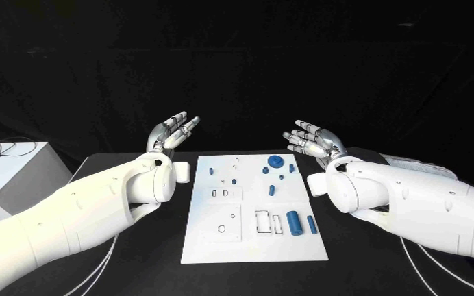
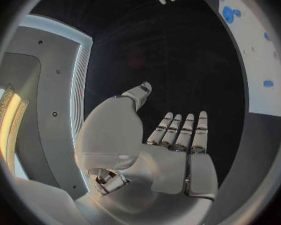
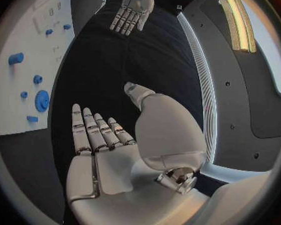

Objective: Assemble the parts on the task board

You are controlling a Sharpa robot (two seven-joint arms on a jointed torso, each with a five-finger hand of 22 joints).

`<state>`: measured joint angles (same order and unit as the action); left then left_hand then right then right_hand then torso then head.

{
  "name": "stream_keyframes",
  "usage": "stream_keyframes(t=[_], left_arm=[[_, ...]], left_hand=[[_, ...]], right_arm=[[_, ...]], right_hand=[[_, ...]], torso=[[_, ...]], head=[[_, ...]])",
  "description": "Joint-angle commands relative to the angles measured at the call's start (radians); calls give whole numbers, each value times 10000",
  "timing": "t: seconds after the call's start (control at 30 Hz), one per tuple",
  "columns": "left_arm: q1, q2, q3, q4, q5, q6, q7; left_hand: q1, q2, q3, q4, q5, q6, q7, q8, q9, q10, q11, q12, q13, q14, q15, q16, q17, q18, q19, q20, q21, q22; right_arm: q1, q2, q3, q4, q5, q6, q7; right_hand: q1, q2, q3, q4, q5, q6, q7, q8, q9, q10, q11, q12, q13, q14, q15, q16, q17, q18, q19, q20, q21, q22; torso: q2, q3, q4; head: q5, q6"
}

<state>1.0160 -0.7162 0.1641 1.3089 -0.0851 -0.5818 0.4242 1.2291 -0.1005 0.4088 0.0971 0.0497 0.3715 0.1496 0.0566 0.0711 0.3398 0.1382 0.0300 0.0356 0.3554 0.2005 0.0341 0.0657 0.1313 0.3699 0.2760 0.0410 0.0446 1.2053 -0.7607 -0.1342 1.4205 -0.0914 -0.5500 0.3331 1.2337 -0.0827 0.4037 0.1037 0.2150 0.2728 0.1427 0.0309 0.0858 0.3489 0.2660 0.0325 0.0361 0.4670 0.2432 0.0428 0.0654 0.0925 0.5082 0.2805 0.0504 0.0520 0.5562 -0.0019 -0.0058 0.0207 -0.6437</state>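
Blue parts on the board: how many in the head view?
9: disc and five small pieces at the far end, one mid-board, two cylinders nearest; more may be hidden.

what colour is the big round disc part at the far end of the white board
Blue. The round disc part on the white task board shows best in the right wrist view.

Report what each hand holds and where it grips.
Nothing is held. The left hand and right hand are open above the table, beside the task board.
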Motion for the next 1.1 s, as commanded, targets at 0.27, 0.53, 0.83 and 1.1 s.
stream_keyframes(t=[0.27, 0.53, 0.83, 1.1], left_arm=[[-19, -546, 39, 412, -753, 1718, -460], [-17, -1157, 92, 1228, -1174, 2102, -469], [-23, -1815, 321, 2264, -1305, 2329, -625], [-79, -2168, 557, 3178, -915, 2435, -790]], left_hand=[[560, 81, 95, 169, 34, 783, 601, 181, 106, 1036, 400, 152, 90, 1689, 69, 365, 221, 259, 1413, 134, 451, 192], [740, 46, 330, 323, 41, 3492, 935, 932, 581, 5452, 709, 712, 329, 5693, -329, 1488, 981, 547, 5104, -46, 1888, 651], [771, -237, 842, 487, 50, 4980, 650, 1450, 848, 7297, 158, 665, 364, 7818, -1090, 2830, 2669, 515, 6974, -894, 3297, 1201], [734, -384, 1080, 499, 49, 5122, 589, 1465, 881, 7684, 62, 396, 356, 7993, -1246, 3846, 3875, 481, 7106, -1091, 4168, 1709]], right_arm=[[483, 55, -137, -1064, -5381, 1257, -709], [773, 88, -108, -1249, -8337, 1074, -1146], [1225, 128, -94, -1321, -11892, 1242, -2292], [1401, 241, -92, -1286, -14410, 1606, -3485]], right_hand=[[1631, -295, 472, -971, -182, 4050, 1230, 1156, 853, 5144, -459, 553, 302, 4542, -635, 994, 534, 866, 3294, 17, 963, 314], [1589, -563, 739, -901, -218, 6017, 851, 1602, 1034, 6770, -933, 472, 276, 6487, -1281, 1594, 788, 899, 4829, -602, 1744, 548], [1690, -928, 485, -890, -165, 7010, 448, 1607, 926, 8158, -1475, 300, 285, 9010, -2100, 2653, 1873, 861, 6347, -1630, 3870, 1801], [1532, -1430, 762, -567, -71, 7392, 158, 1439, 935, 8556, -1805, 296, 303, 10409, -2426, 5688, 4087, 898, 7327, -2011, 5909, 3209]], torso=[[186, -36, -1], [528, -76, 77], [985, -90, 186], [1295, -160, 247]], head=[[-87, -261], [-137, -224], [-296, -19], [-418, 86]])
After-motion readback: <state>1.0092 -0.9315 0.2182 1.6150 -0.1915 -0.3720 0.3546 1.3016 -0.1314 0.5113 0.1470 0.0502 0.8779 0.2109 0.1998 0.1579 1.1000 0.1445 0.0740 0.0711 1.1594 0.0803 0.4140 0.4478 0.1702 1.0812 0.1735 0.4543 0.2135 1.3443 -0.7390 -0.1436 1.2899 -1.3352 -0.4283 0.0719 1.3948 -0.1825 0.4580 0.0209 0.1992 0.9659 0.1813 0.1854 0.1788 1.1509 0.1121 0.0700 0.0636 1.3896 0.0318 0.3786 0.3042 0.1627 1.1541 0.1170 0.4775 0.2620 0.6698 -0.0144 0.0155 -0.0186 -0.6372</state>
